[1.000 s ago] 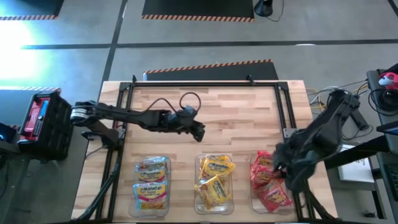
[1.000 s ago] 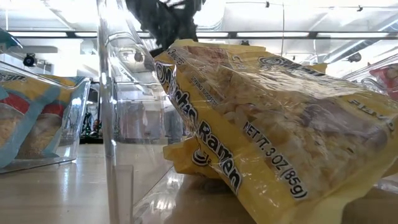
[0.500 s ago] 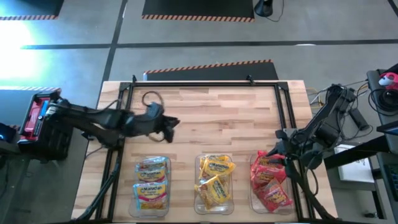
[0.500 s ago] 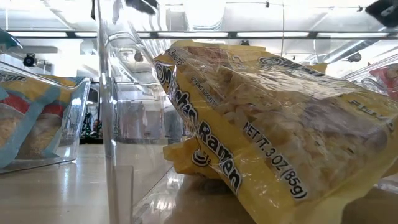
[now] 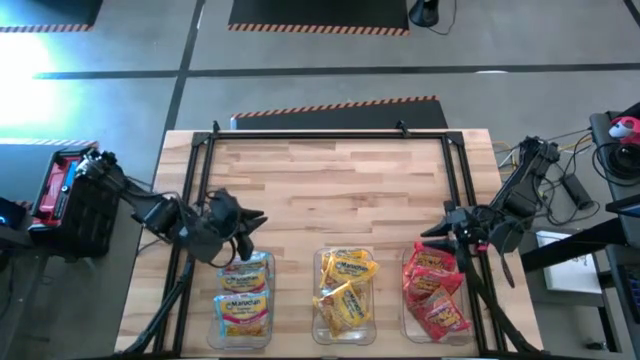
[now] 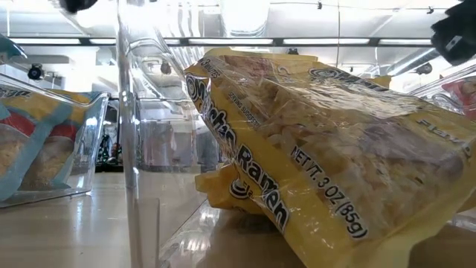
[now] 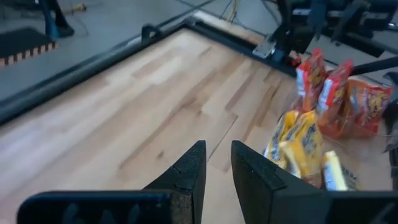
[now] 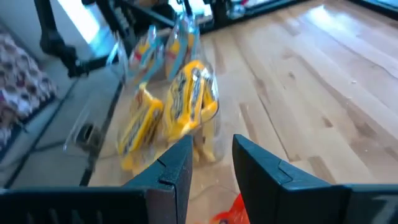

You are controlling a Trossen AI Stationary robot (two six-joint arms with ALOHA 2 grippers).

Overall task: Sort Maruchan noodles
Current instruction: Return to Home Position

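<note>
The Maruchan noodles lie sorted in three clear bins along the table's near edge. Pale blue packets (image 5: 245, 297) fill the left bin, yellow ones (image 5: 345, 292) the middle bin and red ones (image 5: 435, 295) the right bin. The low view looks through the middle bin's wall (image 6: 137, 149) at a yellow packet (image 6: 312, 149) lying tilted inside. My left gripper (image 5: 257, 217) (image 7: 216, 150) hovers shut and empty just beyond the left bin. My right gripper (image 5: 427, 234) (image 8: 211, 146) is slightly open and empty, beyond the red bin's far end, pointing toward the table's left.
A black metal frame (image 5: 320, 133) runs along the table's far and side edges. A black crate with a red item (image 5: 70, 195) stands off the left edge. Cables and gear (image 5: 600, 150) lie off the right edge. Bare wood (image 5: 340, 190) lies between the frame and the bins.
My left gripper has drawn back from the table's middle toward the left edge, coming to a stop beyond the blue bin. My right arm has folded back from over the red bin toward the far edge, and its gripper has tipped from pointing down to nearly level.
</note>
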